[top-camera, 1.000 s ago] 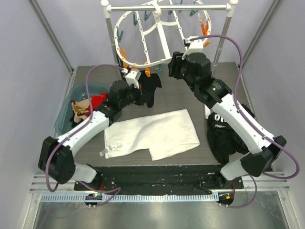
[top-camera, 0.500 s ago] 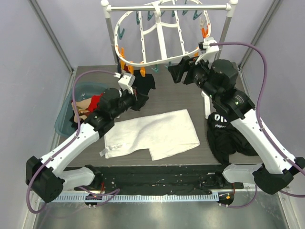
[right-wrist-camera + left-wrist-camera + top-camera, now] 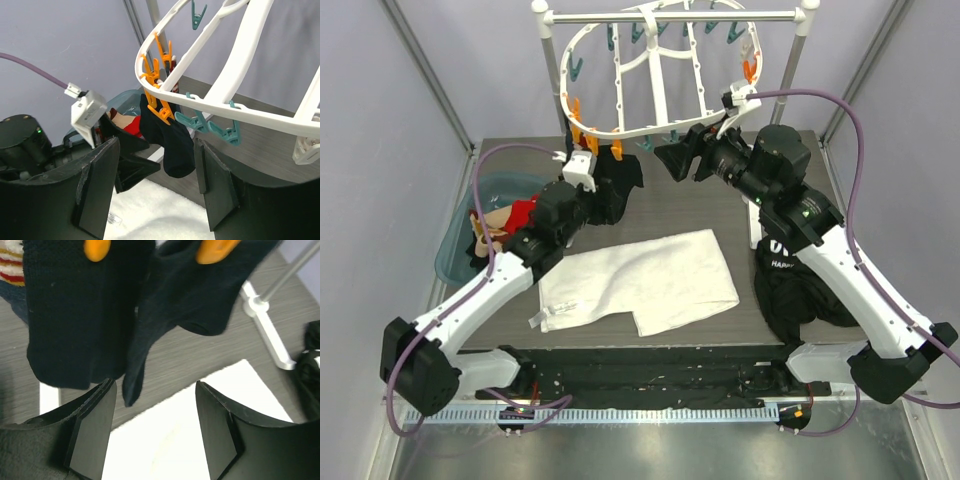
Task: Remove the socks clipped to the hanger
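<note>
Both arms have shifted: the right gripper [image 3: 678,160] has swung in under the front rim of the hanger [image 3: 270,124], and the left gripper [image 3: 154,390], pinched shut a second ago, now has its jaws apart. Two dark socks [image 3: 75,315] hang from orange clips [image 3: 97,247] on the hanger's front-left rim, their toes dangling just ahead of the left fingers, ungripped. That opening likely readies a fresh bite on a sock to tug it free. The right jaws are also parted and empty, facing the same rim, perhaps to steady the hanger against the pull. Left of the hanger, a teal tub [image 3: 455,255] holds red and tan socks [image 3: 510,215].
</note>
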